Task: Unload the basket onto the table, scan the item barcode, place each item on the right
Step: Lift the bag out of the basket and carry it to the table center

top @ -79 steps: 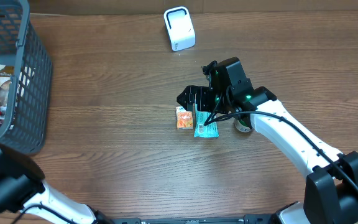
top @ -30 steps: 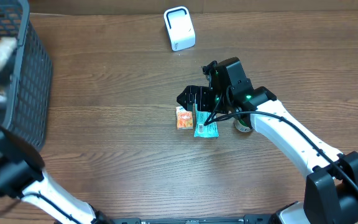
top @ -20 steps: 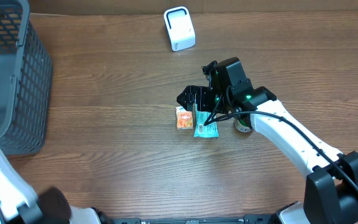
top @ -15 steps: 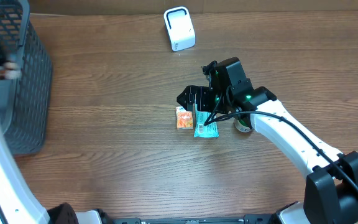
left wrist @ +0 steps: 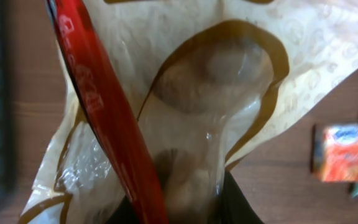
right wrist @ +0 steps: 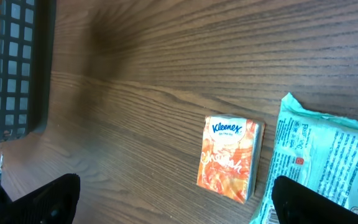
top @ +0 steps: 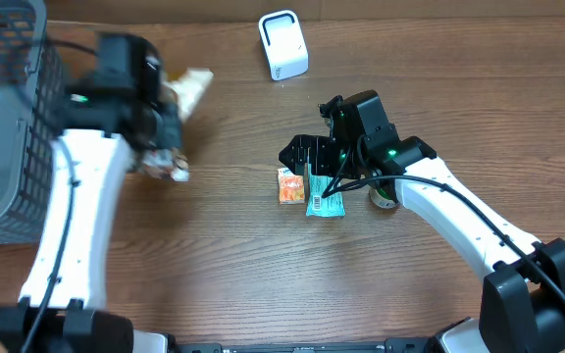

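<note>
Looking down from the overhead camera, the left gripper [top: 157, 126] hangs above the table [top: 214, 265] just right of the dark mesh basket [top: 18, 118], its jaws pinched tight on a crinkly snack bag [top: 190, 88]. The bag is smeared by motion, with a cream end pointing toward the white scanner [top: 282, 44] at the far edge and a second end trailing below the wrist. Bag and scanner are apart, with bare wood between them. The right gripper [top: 307, 159] sits near the table's middle, directly over an orange tissue pack [top: 290, 186] and a teal packet [top: 326, 203] that lie side by side. In the left wrist view the snack bag [left wrist: 210, 93] fills almost the whole picture: clear and cream film with a brown outline and a red stripe running down its left side. Its lower part is squeezed between the dark fingers [left wrist: 244, 205] at the bottom edge, and the tissue pack [left wrist: 344, 152] shows blurred at the right. In the right wrist view the right gripper [right wrist: 182, 202] is spread as wide as it goes, one fingertip in each lower corner, gripping nothing. The tissue pack [right wrist: 229, 158] lies between and beyond the tips, the teal packet [right wrist: 328, 168] just right of it, and the basket [right wrist: 11, 62] stands at upper left.
</note>
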Controlling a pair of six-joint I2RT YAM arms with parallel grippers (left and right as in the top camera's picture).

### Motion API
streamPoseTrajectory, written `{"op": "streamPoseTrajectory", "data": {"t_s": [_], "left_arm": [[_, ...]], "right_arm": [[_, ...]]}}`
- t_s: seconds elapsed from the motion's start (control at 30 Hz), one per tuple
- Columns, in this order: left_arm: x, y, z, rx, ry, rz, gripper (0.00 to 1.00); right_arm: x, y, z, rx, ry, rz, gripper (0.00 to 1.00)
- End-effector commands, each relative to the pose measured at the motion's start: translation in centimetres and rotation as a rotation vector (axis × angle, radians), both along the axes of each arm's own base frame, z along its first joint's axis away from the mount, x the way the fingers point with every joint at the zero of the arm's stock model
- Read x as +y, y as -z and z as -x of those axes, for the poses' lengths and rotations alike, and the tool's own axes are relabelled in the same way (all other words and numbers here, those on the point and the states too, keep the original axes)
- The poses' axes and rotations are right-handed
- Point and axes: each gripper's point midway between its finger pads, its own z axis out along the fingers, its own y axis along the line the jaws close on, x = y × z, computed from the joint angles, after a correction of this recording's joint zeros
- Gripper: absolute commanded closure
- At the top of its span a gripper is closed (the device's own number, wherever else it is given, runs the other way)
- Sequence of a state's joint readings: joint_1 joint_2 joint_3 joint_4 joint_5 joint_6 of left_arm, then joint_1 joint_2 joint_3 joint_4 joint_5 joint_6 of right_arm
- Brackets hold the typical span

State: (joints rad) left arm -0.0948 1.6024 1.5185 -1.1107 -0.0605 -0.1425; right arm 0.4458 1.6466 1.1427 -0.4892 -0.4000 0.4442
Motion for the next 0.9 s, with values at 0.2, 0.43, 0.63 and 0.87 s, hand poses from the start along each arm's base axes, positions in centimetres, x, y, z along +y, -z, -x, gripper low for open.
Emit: {"op": "streamPoseTrajectory", "data": {"t_s": [0.2,0.43,0.63,0.87], "left_arm": [[-2.8,12.2,2.6,0.050,0.006,-0.004,0.93],[-3.1,15.7,3.9,0.042,0.007,0.014,0.44],[-3.2,14.6,3.2,0.029,0.050,0.001,0.13],[-3.3,9.8,1.3,0.012,0.043,-0.004,0.08]], "right_arm": [[0.0,-1.6,-0.7,-0.048,0.002,-0.012,0.00],[0.0,-1.6,-0.7,-0.048,0.002,-0.012,0.00],[0.0,-1.6,-0.7,-0.048,0.002,-0.012,0.00],[0.0,-1.6,-0.7,-0.048,0.002,-0.012,0.00]]}}
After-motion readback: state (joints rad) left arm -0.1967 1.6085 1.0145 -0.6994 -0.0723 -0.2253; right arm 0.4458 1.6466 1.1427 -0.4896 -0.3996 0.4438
